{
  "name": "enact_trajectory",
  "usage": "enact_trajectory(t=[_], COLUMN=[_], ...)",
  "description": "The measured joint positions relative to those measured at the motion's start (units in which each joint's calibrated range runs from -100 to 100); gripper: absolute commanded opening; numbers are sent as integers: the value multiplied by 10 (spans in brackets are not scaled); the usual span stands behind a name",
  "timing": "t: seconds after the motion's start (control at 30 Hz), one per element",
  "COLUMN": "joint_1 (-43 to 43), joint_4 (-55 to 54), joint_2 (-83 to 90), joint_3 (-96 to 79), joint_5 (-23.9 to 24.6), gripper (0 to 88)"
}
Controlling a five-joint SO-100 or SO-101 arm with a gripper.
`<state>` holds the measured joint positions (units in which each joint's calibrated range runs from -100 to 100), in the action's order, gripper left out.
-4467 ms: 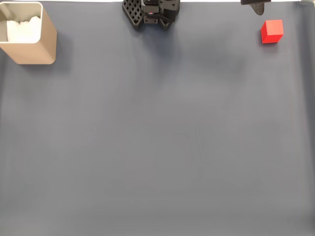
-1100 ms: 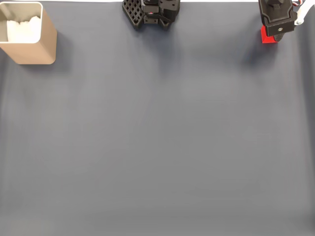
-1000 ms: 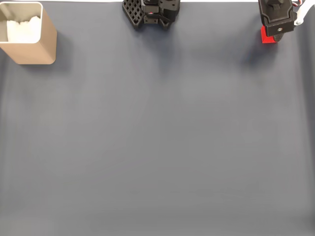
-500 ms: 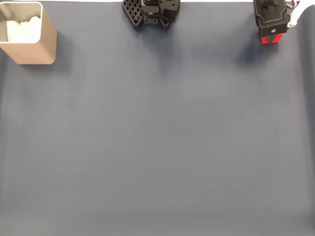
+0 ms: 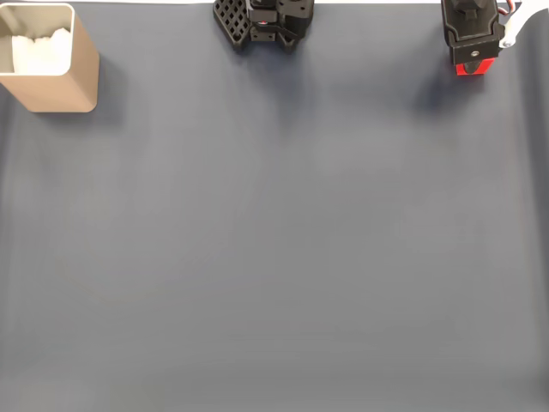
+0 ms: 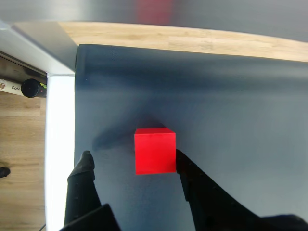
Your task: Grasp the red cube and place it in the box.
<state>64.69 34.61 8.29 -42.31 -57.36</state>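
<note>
fixed view: arm head sat over the red cube (image 5: pixel 476 68) at the top right of the grey mat (image 5: pixel 274 240), leaving a red sliver visible; it had shifted slightly left since a second earlier. the box (image 5: pixel 47 60) stayed at top left, well apart. wrist view: the fingers (image 6: pixel 85 166) stood open, the cube (image 6: pixel 154 150) on the mat between them, the right finger just beside it. wooden counter (image 6: pixel 192 38) beyond the mat.
</note>
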Motion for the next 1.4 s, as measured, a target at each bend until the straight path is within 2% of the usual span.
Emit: enact_trajectory(t=[0.13, 0.27, 0.6, 1.03, 1.4], joint_1=[4, 3, 3, 2, -73], joint_4=[-2, -5, -3, 62, 175], joint_2=[6, 15, 31, 71, 145], joint_3=[0, 0, 0, 1, 32], joint_5=[4, 4, 4, 13, 23], gripper=[107, 0, 0, 0, 0])
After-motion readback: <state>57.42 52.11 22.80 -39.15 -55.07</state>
